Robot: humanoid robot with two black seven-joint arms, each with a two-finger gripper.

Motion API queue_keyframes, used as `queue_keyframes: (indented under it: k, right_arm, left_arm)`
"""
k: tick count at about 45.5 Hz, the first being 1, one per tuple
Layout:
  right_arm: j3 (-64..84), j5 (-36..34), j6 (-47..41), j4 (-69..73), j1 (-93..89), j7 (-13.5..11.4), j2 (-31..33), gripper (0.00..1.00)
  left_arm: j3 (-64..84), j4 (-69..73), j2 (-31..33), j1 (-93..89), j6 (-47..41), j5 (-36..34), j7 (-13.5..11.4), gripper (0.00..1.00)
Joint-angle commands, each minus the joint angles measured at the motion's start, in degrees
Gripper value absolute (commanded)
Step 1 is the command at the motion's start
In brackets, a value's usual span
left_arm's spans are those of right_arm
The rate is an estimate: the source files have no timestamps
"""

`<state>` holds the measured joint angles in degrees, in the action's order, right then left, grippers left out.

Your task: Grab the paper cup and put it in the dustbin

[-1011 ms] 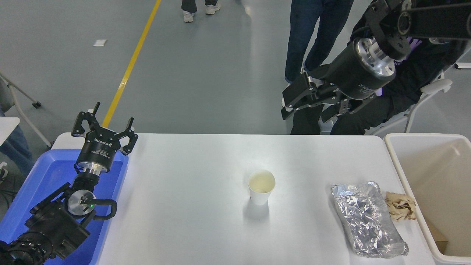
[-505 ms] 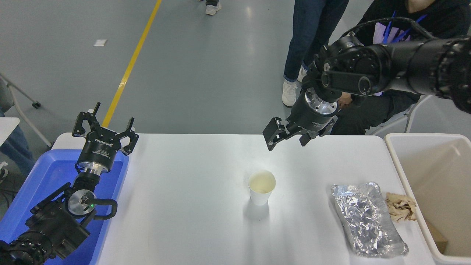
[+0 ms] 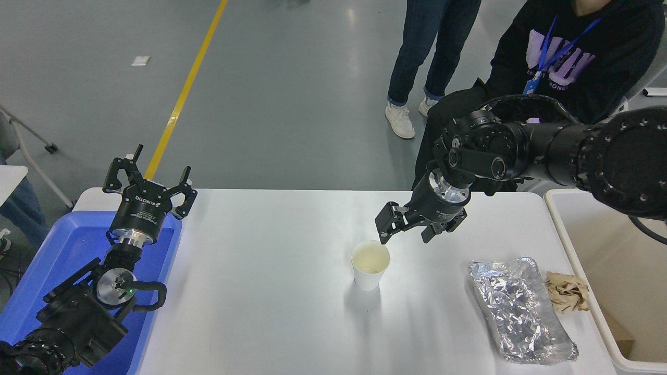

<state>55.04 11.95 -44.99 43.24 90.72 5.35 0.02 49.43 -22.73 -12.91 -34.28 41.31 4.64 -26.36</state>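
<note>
**Right arm closing in on the cup**

White tabletop fills the near half of the view, with grey floor and a yellow line beyond it, and 2 people at the far side, 1 standing and 1 seated in a dark top.

Upright near the middle of the table stands the paper cup, its pale inside showing and nothing in contact with it. Just above and to the right of its rim hangs the right gripper, its claw spread apart and empty, fingers pointing down toward the table. At the lower left, the left gripper sits parked with its claw also apart, above a blue tub.

At the table's right edge is the dustbin, well apart from the cup. Between them lie a crumpled foil tray and a brown paper wad.

The step in hand looks like the approach. To do it well, the claw should shift left until the cup wall sits between its fingers, then descend below the rolled rim before pinching. A gentle squeeze suits thin paper; too firm could crush it, and a nudge could tip it. The carry should then pass above the tray and wad.
</note>
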Motion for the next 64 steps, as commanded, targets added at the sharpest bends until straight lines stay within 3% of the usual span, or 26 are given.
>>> queue_keyframes:
  k: [1,8,31,64]
  right_arm:
    - [-1.3,0.1,0.0,-2.4,-4.1,-3.1,0.0,0.93]
    - [-3.9,0.0,0.3,-4.8,-7.3,-3.5,0.0,0.93]
    - [-7.2,-1.0,14.4,-5.2,-14.1,-3.6,0.0,0.92]
    - [-9.3,-1.1,15.6,-4.1,-14.4,-3.5,0.0,0.92]
  left_arm:
    - [0.0,0.0,0.0,0.0,0.0,0.0,0.0,0.98]
    - [0.1,0.0,0.0,0.0,0.0,-0.1,0.0,0.98]
    - [0.1,0.1,0.0,0.0,0.0,0.0,0.0,0.98]
    - [0.1,0.0,0.0,0.0,0.0,0.0,0.0,0.98]
